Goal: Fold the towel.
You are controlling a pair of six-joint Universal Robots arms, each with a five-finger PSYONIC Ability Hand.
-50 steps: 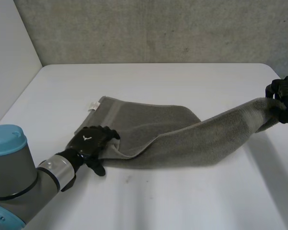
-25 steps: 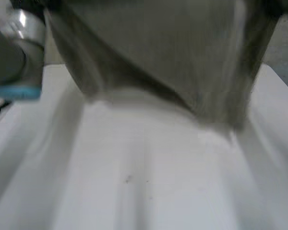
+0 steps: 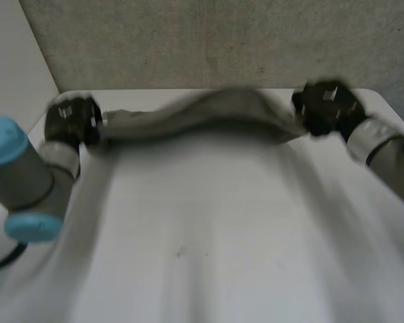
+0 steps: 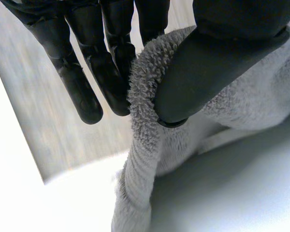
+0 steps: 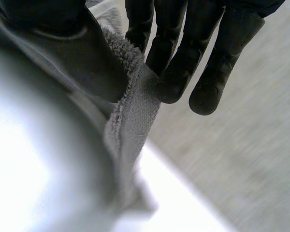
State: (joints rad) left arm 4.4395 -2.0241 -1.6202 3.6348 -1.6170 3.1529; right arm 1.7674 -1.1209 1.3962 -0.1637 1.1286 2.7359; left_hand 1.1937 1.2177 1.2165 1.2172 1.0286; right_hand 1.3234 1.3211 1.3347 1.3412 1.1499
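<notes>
The grey towel stretches in a band between my two hands, over the far part of the white table. My left hand grips its left end, my right hand its right end. In the left wrist view the thumb presses the towel's edge against the fingers. In the right wrist view the thumb pinches the towel's edge against the fingers in the same way. The cloth bulges upward in the middle.
A grey wall rises right behind the table's far edge. A white panel stands at the left. A small dark speck marks the near tabletop.
One second ago the towel lay bunched on the table with my left hand at its near corner. Both hands have since swung it up and carried it to the far side, stretched between them.
</notes>
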